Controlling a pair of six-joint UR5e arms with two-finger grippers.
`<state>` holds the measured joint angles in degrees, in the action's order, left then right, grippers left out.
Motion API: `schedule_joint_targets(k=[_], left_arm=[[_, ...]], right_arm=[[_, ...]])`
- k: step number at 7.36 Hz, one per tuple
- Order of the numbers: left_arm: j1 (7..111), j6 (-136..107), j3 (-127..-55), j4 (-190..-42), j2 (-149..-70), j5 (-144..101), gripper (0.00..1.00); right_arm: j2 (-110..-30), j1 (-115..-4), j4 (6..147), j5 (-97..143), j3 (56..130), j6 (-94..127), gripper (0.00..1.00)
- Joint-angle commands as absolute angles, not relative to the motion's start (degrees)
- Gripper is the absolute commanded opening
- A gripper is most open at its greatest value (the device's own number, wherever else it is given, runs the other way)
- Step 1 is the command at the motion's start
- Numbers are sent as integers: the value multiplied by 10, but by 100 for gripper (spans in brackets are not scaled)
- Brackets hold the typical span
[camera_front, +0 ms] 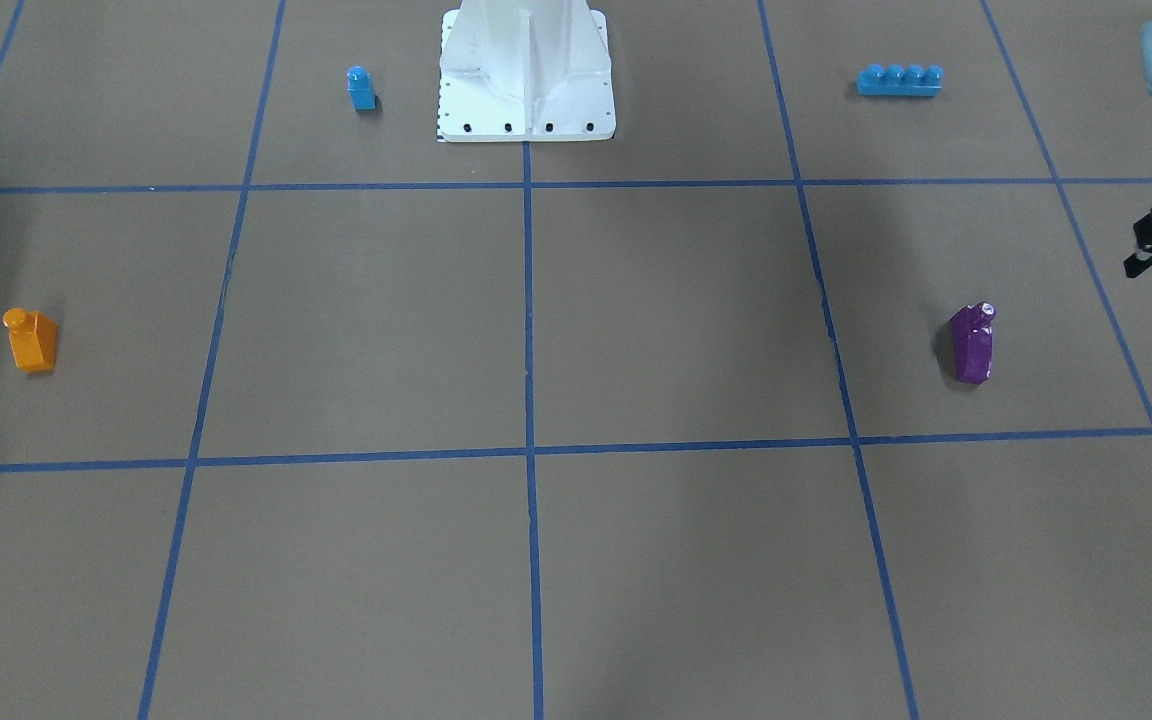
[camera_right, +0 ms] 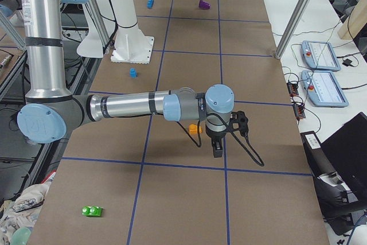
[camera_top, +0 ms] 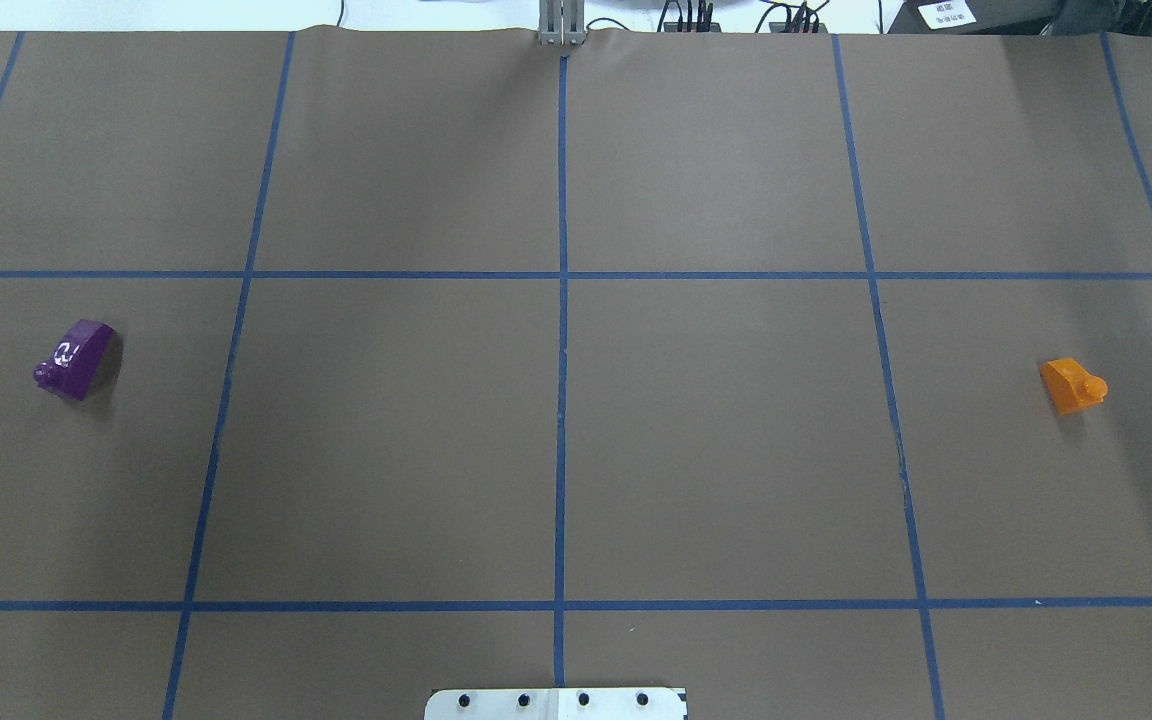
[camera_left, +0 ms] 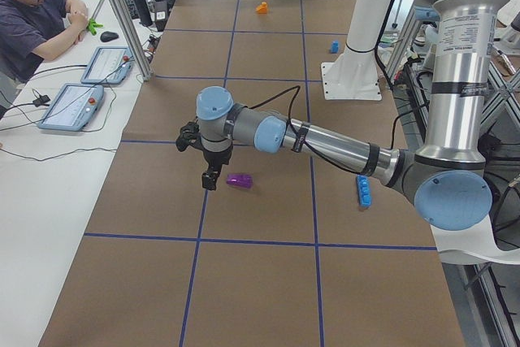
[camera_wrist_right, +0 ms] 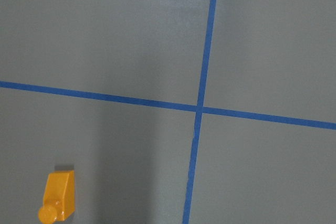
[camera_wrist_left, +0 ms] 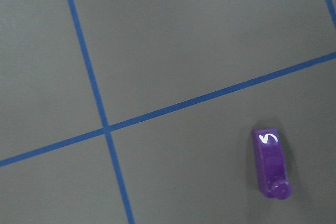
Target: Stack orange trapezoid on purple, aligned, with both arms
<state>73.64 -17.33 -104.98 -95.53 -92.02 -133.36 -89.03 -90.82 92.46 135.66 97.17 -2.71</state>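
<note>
Both blocks down on the table (camera_top: 716, 450), well apart.
I see the orange trapezoid (camera_top: 1071, 385) at the robot's right end and the purple (camera_top: 81, 358) at its left end, two grid squares between them. Left gripper (camera_left: 210, 178) hangs high above the table at the purple's end, right gripper (camera_right: 217, 148) just as high at the orange one's end. The views I have don't show the jaws clearly, so I can't tell open or closed on either.

Even, diffuse overhead light, moderately bright. Soft, faint shadows on brown table (camera_top: 716, 450). White glare spot on glossy purple block (camera_top: 79, 358). Wrist views greyer, slightly soft. Front view's top-right corner blurred.
</note>
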Motion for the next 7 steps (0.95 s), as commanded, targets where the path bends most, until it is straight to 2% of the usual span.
schedule_joint_targets(k=[1, 3, 7], left_arm=[[624, -368, -1030, -1089, -904, -1263, 100], [568, -413, -956, -1218, -892, -1223, 100], [526, -410, -928, -1227, -891, -1201, 100]], right_arm=[[-890, -908, 925, 1358, 971, -26, 100], [-889, -907, 925, 1357, 970, -26, 100], [-890, -907, 925, 1359, 970, -25, 100]])
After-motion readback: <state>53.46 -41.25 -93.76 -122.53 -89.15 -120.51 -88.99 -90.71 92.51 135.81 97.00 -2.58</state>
